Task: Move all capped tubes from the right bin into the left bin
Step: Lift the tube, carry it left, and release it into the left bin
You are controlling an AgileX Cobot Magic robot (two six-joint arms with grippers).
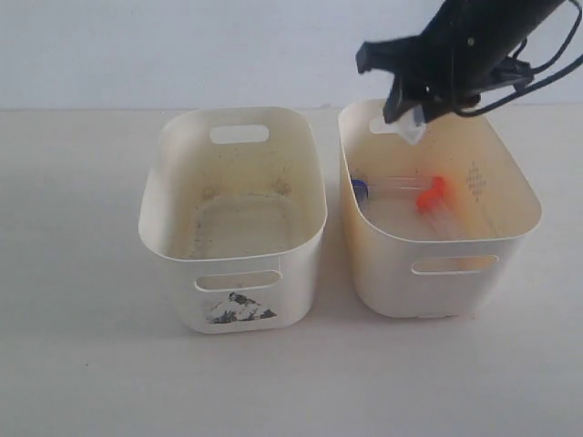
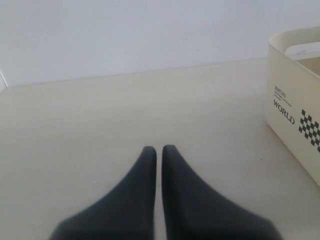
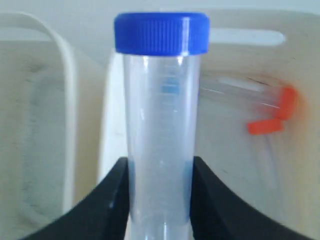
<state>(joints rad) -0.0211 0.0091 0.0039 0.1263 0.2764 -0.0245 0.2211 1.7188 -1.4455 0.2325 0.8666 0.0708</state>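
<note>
My right gripper hangs over the back of the cream right bin, shut on a clear tube with a blue cap; the jaws press both sides of the tube body. Inside that bin lie another blue-capped tube and two orange-red-capped tubes, whose caps also show in the right wrist view. The whitish left bin with the torn sticker holds no tubes that I can see. My left gripper is shut on nothing, well above the table.
The two bins stand side by side with a narrow gap between them. In the left wrist view a bin wall with a checkered printed label stands off to one side of the left gripper. A pale wall rises behind the table.
</note>
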